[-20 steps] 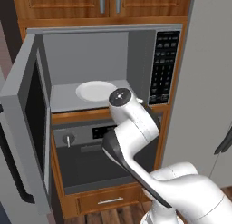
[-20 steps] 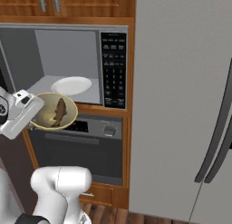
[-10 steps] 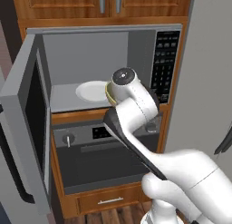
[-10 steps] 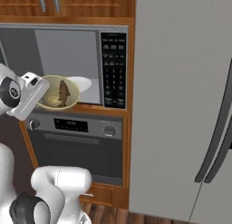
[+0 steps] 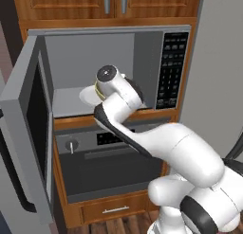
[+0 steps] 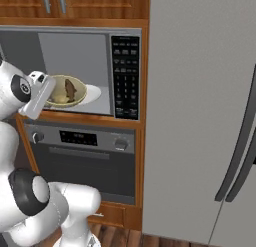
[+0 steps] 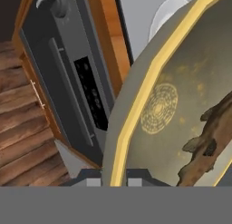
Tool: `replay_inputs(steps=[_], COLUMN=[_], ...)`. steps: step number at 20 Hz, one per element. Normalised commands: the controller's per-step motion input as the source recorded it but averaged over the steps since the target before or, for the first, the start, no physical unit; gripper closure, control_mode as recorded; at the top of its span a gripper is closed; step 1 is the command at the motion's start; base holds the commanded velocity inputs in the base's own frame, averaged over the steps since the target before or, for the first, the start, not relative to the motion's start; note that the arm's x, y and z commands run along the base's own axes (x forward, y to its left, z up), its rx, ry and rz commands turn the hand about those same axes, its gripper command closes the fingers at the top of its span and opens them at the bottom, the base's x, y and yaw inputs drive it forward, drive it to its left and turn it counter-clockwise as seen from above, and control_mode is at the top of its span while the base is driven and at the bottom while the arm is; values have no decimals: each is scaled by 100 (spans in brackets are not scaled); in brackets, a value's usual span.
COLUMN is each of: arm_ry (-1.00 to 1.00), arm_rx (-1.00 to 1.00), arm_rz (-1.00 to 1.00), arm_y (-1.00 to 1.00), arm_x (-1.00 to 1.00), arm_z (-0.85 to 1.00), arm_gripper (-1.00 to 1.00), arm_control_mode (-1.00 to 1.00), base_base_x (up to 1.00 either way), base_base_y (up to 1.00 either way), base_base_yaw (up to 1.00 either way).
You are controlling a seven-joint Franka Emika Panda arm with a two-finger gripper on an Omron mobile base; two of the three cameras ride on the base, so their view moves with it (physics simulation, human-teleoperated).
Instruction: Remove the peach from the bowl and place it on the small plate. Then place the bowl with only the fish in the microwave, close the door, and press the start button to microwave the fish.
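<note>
I've got the gripper [image 6: 46,93] pinching the near rim of the bowl [image 6: 64,92], kept roughly level so the fish [image 6: 70,89] stays put — it sits at the microwave [image 6: 75,71] mouth, door [image 5: 29,129] swung wide left.

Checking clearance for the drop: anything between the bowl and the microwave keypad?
Nothing. Right base view shows just the white plate under the bowl, then bare microwave floor up to the keypad.
</note>
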Motion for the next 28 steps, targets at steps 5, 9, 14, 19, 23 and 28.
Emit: replay_inputs(steps=[5, 9, 14, 19, 23, 28], arm_ry=[3, 8, 5, 5, 9, 4], arm_rx=[-13, -14, -4, 0, -1, -3], arm_rz=[7, 7, 4, 5, 5, 2], arm_y=[13, 19, 0, 0, 0, 4], arm_x=[94, 65, 59, 73, 64, 42], arm_z=[-16, -46, -23, -19, -32, -14], arm_gripper=[100, 100, 100, 100, -100, -100], arm_control_mode=[-100, -100, -100, -100, -100, -100], base_base_x=[0, 0, 0, 0, 0, 0], base_base_y=[0, 0, 0, 0, 0, 0], base_base_yaw=[0, 0, 0, 0, 0, 0])
